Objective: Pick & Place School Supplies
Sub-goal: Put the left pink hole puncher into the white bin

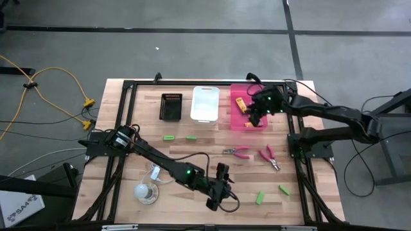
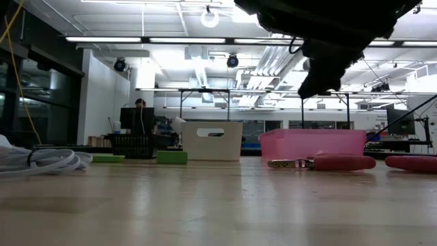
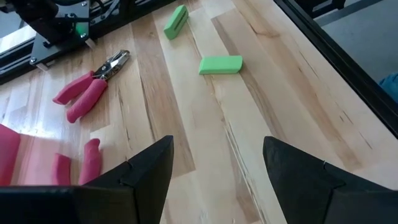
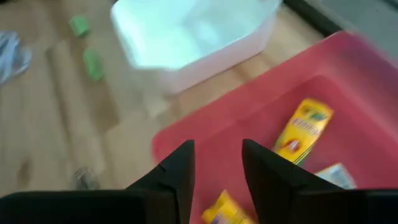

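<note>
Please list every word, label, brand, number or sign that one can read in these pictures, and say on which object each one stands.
None can be read with certainty.
Yellow packets in the pink bin, under the right claw: printed label, too blurred to read.
White sheet on the floor beside the table: dark letters, too small and cut off.
Pink-handled tools and green pieces before the left claw: no text seen.

Place: a big lab | Clues: bright ceiling lights, bare pipes overhead, work desks, a person at a screen
</note>
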